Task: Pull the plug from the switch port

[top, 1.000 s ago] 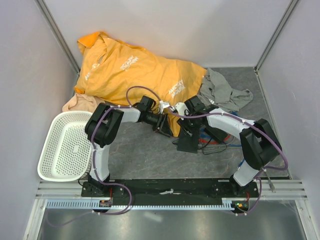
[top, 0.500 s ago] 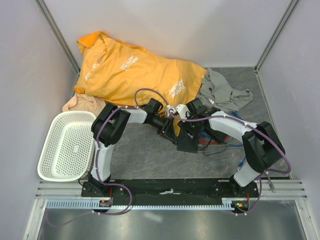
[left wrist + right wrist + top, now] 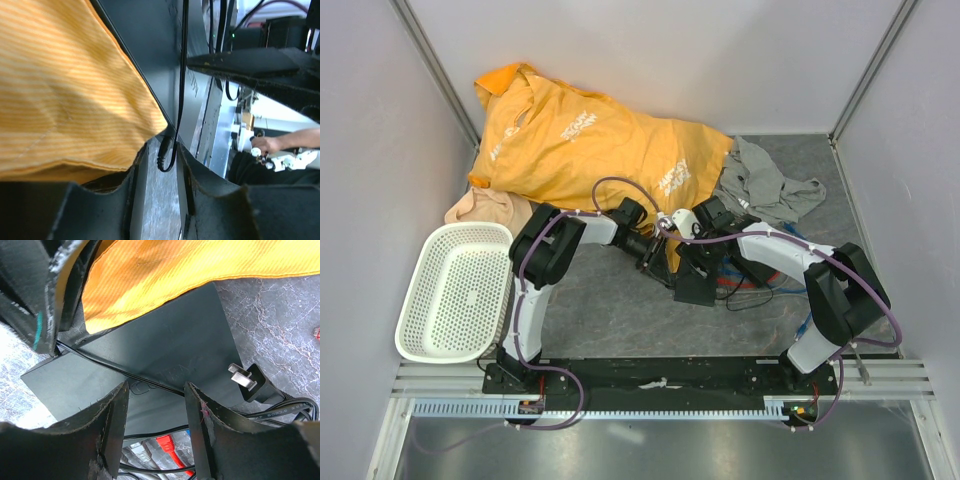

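The black switch box [image 3: 696,288] lies flat mid-table [image 3: 610,315], with an orange shirt [image 3: 580,140] spreading away from its 11 o'clock corner. In the left wrist view the plug [image 3: 165,150] sits at the box's edge, hiding the port itself. The left claw [image 3: 160,167] stands apart, one finger on either side of the plug, with gaps showing. The right claw [image 3: 157,390] is apart too, above the box's top, and the thin cable [image 3: 100,362] crosses between its fingers.

Left arm [image 3: 520,320] and right arm [image 3: 840,290]: white links, black joints, a purple cable [image 3: 615,180] looped along each. Both bolt to a black base plate [image 3: 660,372].
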